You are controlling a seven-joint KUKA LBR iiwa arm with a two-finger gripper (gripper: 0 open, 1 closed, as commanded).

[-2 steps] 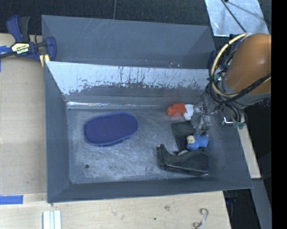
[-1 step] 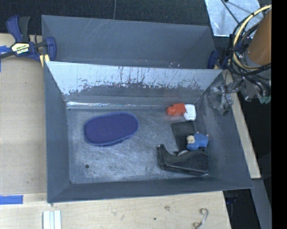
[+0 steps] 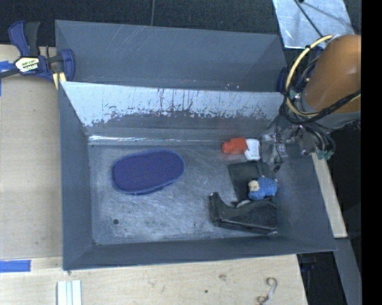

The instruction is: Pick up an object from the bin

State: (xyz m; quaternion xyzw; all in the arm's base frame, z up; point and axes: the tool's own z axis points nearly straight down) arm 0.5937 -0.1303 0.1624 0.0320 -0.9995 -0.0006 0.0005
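Camera view, right of centre: small orange-and-white thing (image 3: 238,147) on the floor of the grey bin (image 3: 178,116), close under the sloping back wall and nearest of all to the gripper (image 3: 276,150). Gripper just to the right of it, low in the upper right corner of the bin floor. Touching that thing or only beside it: cannot tell. Open or closed: cannot tell either, with dark wrist parts crowding the tip. Nothing seen gripped. Task judged not yet done, with everything lying on the floor.

Likely trouble from here, by judgement only:
- Closing beside the small thing, not around it, and so pushing it leftward along the floor or up against the back wall.
- Scraping the back wall or the right wall on the way down, both being near in that corner.
- Slipping off a piece so small and seemingly rounded on lifting.
- Catching the black flat piece (image 3: 243,172) just below by mistake.

Around it: resting at the lower right edge of that black piece, a small blue thing (image 3: 264,188) with a pale bit at its left; below again, a longer black thing (image 3: 245,216) along the lower right of the floor. Well apart at the left, a blue oval pad (image 3: 147,171), no hindrance. In the way, then: the two walls of the corner and the black pieces close below.
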